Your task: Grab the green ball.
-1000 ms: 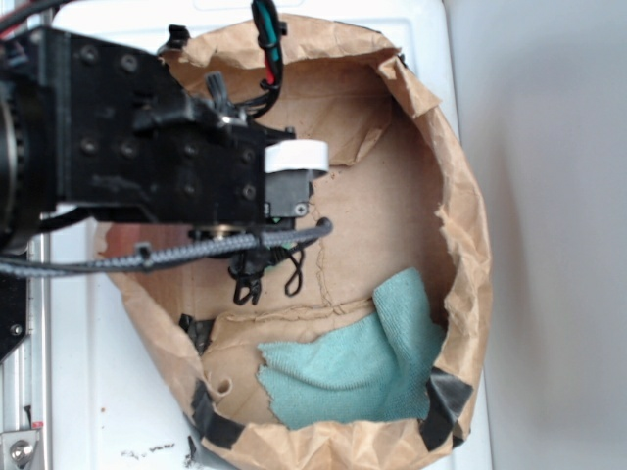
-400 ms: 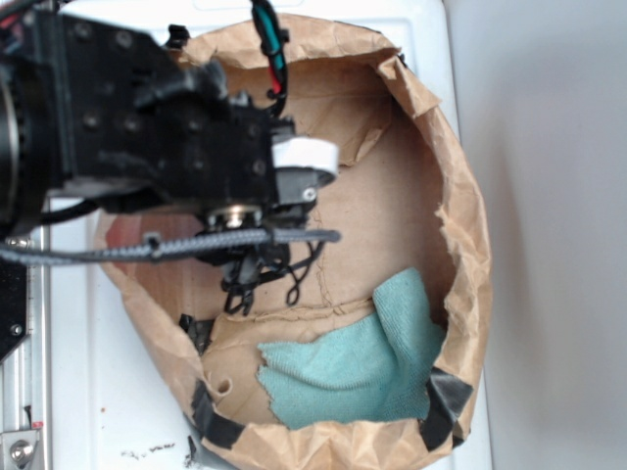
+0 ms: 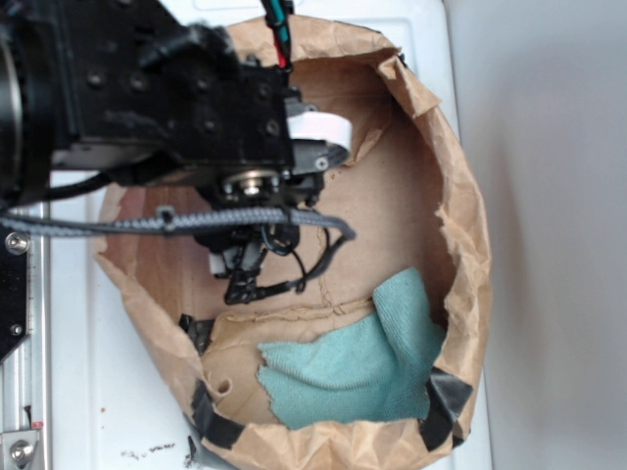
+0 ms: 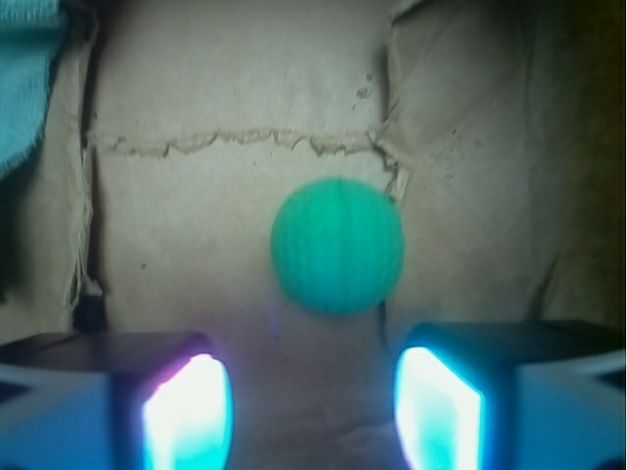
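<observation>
Your green ball (image 4: pixel 337 247) sits on the brown paper floor of the paper bag (image 3: pixel 460 245), just below a torn horizontal seam (image 4: pixel 235 143) in the paper as the wrist view shows it. In that view it lies ahead of the hand (image 4: pixel 313 406), centred slightly toward the right finger, and apart from both fingertips. Its surface looks faintly ribbed, though the picture is soft.

Your hand is open: the two fingers (image 4: pixel 191 411) stand well apart at the bottom of the wrist view, their inner faces glowing pale, with bare paper showing between them. Nothing is gripped.

At the upper left corner of the wrist view you can see an edge of the teal cloth (image 4: pixel 27 78), well apart from the ball.

In the exterior view the ball itself is hidden from you by the black arm (image 3: pixel 147 98), which reaches in from the left over the upper part of the bag, trailing a braided grey cable (image 3: pixel 176 223) and thin black wires (image 3: pixel 294 264). The teal cloth (image 3: pixel 362 362) lies crumpled in the lower right of the bag, against its wall. The bag, its rim rolled open and patched with black tape (image 3: pixel 446 401), rests on a white worktop (image 3: pixel 127 392).
</observation>
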`<action>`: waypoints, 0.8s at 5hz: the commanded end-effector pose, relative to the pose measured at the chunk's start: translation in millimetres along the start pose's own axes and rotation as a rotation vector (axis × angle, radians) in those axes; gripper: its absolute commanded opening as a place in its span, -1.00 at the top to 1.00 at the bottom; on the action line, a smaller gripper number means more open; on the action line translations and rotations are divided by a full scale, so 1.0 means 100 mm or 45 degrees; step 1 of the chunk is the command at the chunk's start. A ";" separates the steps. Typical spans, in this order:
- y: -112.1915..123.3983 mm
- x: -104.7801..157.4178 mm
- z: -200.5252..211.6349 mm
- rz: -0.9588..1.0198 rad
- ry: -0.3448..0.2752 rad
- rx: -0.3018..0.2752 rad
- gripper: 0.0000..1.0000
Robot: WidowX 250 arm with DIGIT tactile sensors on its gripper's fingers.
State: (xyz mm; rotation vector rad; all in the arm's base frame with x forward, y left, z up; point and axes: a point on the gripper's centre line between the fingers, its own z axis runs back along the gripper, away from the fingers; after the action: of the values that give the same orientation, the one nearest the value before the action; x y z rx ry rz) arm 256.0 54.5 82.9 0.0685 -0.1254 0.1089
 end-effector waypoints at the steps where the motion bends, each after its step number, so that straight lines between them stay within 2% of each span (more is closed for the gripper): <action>1: -0.06 0.20 0.05 0.046 -0.049 0.081 -1.00; 2: -0.01 0.28 0.10 0.029 0.009 0.052 -1.00; 4: -0.04 0.28 0.08 0.012 0.026 0.068 -1.00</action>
State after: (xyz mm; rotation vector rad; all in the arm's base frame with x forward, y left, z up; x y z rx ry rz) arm 277.1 50.4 82.8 0.1138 -0.0586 0.1222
